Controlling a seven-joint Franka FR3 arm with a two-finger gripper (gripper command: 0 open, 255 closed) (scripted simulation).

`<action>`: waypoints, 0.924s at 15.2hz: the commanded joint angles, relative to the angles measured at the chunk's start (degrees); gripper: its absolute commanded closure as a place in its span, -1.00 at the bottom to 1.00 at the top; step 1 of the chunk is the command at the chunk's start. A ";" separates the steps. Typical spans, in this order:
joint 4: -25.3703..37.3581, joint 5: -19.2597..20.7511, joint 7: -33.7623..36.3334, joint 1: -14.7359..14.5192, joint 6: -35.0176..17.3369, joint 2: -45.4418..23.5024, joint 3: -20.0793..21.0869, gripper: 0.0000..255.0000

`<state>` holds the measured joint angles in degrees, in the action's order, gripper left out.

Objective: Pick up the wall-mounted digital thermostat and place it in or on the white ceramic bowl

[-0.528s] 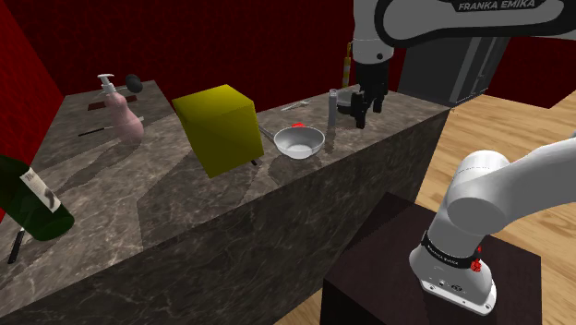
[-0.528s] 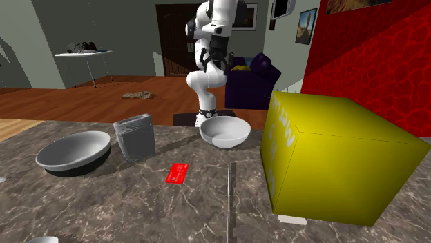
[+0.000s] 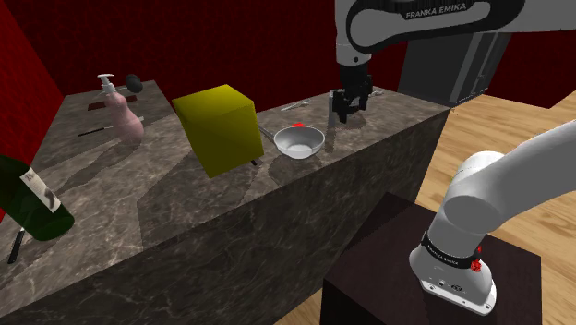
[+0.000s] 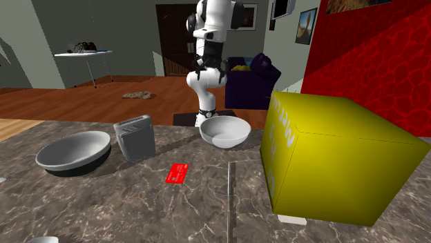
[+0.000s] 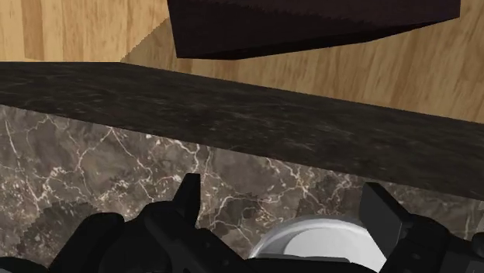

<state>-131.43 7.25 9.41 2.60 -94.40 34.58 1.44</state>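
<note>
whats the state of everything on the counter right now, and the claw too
claw: open, holding nothing
thermostat: standing upright, not gripped
white bowl: right way up, empty
grey bowl: right way up, empty
bottle: upright
soap pump: upright
red card: lying flat

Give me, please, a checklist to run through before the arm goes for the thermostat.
1. Pincer open and holding nothing: ok.
2. Thermostat standing on the counter, nothing touching it: ok.
3. Pincer lined up over the thermostat: cannot tell; in the shoulder view they nearly overlap.
4. White bowl upright and empty: ok.
5. Stretch of counter from thermostat to white bowl free of tall things: ok; a flat red card lies in front of it.
</note>
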 commanded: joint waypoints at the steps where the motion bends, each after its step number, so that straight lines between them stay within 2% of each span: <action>1: 2.83 0.57 0.91 1.20 -1.53 -4.00 -0.76 -1.00; 7: 10.46 1.71 3.62 4.32 -6.08 -15.32 -3.14 -1.00; 14: 21.73 1.80 6.14 7.45 -8.91 -28.33 -6.23 -1.00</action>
<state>-111.97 9.11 15.39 9.53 -103.15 8.48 -4.23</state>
